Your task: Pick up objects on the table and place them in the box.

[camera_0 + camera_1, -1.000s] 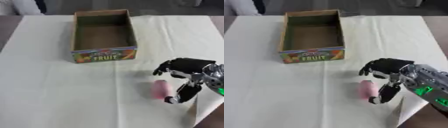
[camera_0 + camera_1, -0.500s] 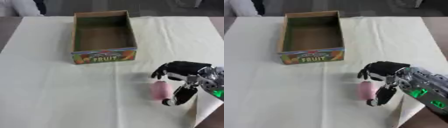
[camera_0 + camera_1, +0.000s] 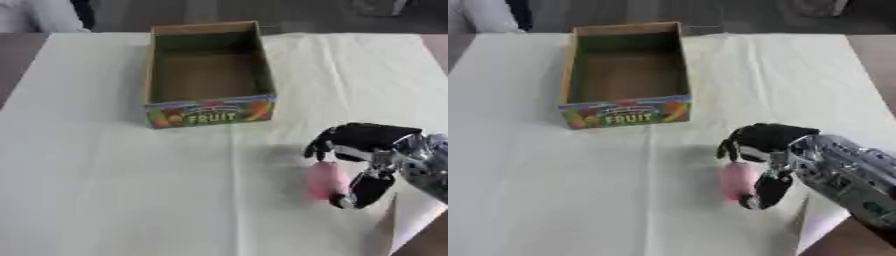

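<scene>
One hand in play. Left eye view: right hand (image 3: 367,150) comes in from the lower right edge, black fingers curled down over the far end of a pink object (image 3: 323,180), thumb (image 3: 363,189) dropped along the object's right side. The pink object lies on the table (image 3: 105,190), roundish, with no clear long axis, and sits between fingers and thumb. Whether the fingers press on it or only cage it, cannot tell. Object appears to rest on the cloth, not lifted. Box (image 3: 208,75) stands well apart, up and to the left of the hand, open top, brown inside, "FRUIT" printed on its near wall. Nothing visible inside it. Table is covered with a pale cream cloth with a fold line running down the middle. Left hand does not show.

Right eye view: same arrangement, seen a little from the other side. Silver forearm (image 3: 850,175) with green marks enters from the lower right. Right hand hooked over the pink object's upper end, thumb beside its lower right. Object lies right of the box's near right corner and nearer the camera. Cloth corner turned up just by the forearm.
</scene>
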